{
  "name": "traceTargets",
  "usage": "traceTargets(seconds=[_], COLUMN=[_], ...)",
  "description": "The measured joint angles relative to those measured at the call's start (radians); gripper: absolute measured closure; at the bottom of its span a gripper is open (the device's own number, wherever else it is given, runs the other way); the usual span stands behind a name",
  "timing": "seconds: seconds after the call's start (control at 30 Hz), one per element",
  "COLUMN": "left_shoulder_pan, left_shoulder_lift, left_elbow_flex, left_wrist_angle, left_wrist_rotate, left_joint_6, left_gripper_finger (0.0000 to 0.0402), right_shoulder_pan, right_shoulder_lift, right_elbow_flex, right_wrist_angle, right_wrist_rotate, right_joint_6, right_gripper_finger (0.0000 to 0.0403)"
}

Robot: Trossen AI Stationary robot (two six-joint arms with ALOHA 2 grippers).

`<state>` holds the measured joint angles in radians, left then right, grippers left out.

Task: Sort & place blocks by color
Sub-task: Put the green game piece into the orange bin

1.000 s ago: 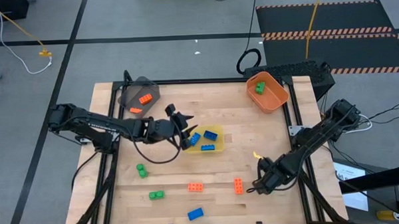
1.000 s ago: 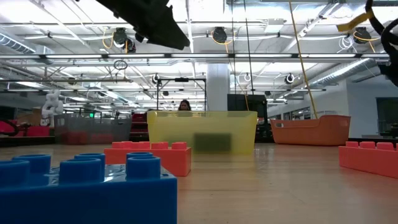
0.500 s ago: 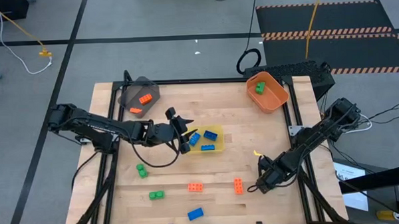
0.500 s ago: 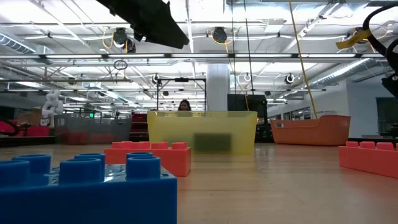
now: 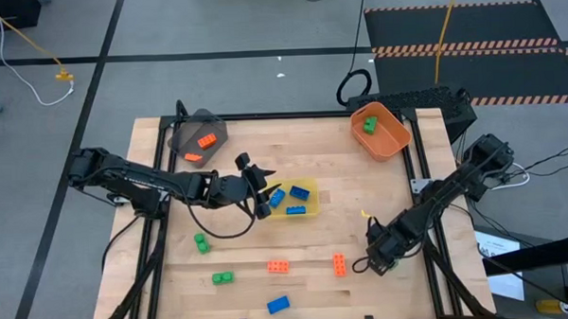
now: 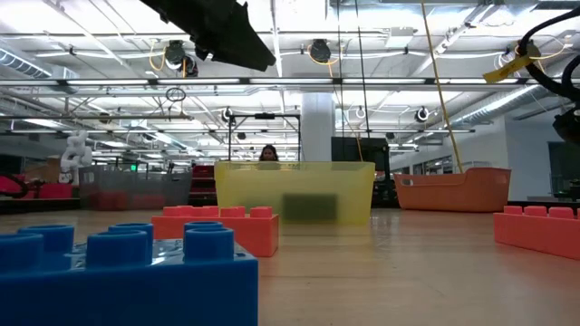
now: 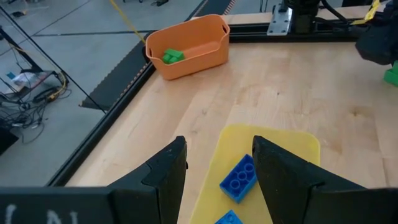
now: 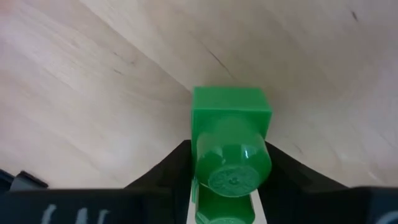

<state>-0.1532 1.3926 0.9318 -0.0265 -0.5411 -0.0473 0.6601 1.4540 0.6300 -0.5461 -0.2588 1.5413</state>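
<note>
1. Pale wooden table point(image 5: 361, 195) with a dark frame stands on a grey workshop floor; three bins sit on it and loose blocks lie along its near side.
2. Sorted so far, as I judge it: the grey bin point(image 5: 196, 127) at the far left holds two orange blocks point(image 5: 207, 140), the orange bin point(image 5: 394, 141) at the far right holds one green block point(image 5: 369, 124), and the yellow bin point(image 5: 309, 186) near the middle holds about three blue blocks point(image 5: 298, 191).
3. Loose on the table: a single green block point(image 5: 201, 242), a double green block point(image 5: 222, 277), an orange block point(image 5: 278, 267), a second orange block point(image 5: 339, 265) and one blue block point(image 5: 278, 304).
4. Right gripper point(image 8: 227, 186) is low over the near right part of the table, its fingers closed on another green block point(image 8: 230, 146), plain in the right wrist view; this one looks bound for the orange bin.
5. Left gripper point(image 7: 219, 163) hangs at the left edge of the yellow bin with its fingers parted and nothing between them; its wrist view looks down on a blue block point(image 7: 239, 180) lying inside.
6. By that count roughly half the blocks are binned. Five on the table and the one in the grip are left, so the job is at about its midpoint.
</note>
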Motion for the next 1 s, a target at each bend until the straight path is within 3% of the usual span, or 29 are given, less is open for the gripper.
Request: traceTargets(seconds=[0.2, 0.4, 0.6, 1.0], left_shoulder_pan=[0.002, 0.002, -0.014, -0.011], left_shoulder_lift=[0.0, 0.0, 0.0, 0.0], left_elbow_flex=[0.0, -0.001, -0.001, -0.001], left_wrist_angle=[0.0, 0.006, 0.069, 0.081], left_wrist_rotate=[0.0, 0.0, -0.001, 0.0], left_joint_6=[0.015, 0.025, 0.078, 0.096], left_gripper_finger=[0.022, 0.022, 0.022, 0.022], right_shoulder_pan=[-0.065, -0.135, -0.25, -0.607], right_shoulder_lift=[-0.06, -0.185, -0.314, -0.375], right_elbow_flex=[-0.001, -0.002, -0.001, 0.058], right_wrist_angle=[-0.007, -0.03, -0.067, -0.086], right_wrist_rotate=[0.053, 0.264, 0.343, 0.57], right_joint_6=[-0.104, -0.214, -0.362, -0.901], right_gripper_finger=[0.028, 0.028, 0.0281, 0.0281])
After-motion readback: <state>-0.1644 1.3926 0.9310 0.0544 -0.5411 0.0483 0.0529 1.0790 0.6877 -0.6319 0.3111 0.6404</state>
